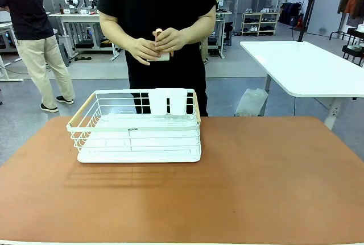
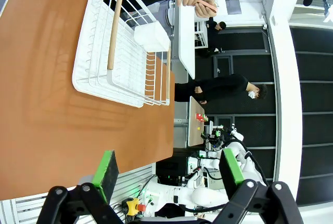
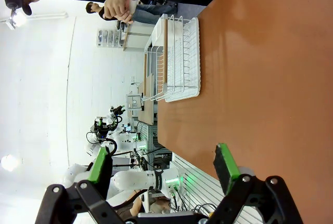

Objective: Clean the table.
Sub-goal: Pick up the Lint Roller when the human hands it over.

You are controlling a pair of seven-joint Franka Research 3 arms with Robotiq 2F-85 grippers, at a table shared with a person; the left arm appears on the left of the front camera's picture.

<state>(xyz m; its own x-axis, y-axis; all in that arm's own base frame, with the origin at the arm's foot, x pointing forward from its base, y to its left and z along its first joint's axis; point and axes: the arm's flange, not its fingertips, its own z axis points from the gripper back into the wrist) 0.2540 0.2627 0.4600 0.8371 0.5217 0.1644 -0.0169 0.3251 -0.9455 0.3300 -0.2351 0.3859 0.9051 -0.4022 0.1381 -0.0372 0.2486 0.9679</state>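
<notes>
Terracotta table is seen across the foreground, wire dish rack set on its far left part. Top judged rigid, smooth, immovable: to be wiped, not gripped. Spread wide, empty: left gripper, right gripper

Lab-type work hall: grey floor, white-topped table, equipment-laden workbench, open storage shelf.

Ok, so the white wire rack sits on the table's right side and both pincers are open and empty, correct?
Not quite. The white wire rack sits on the left side of the table, as the front view shows. The rest holds: the left pincer and the right pincer are both open and empty.
</notes>
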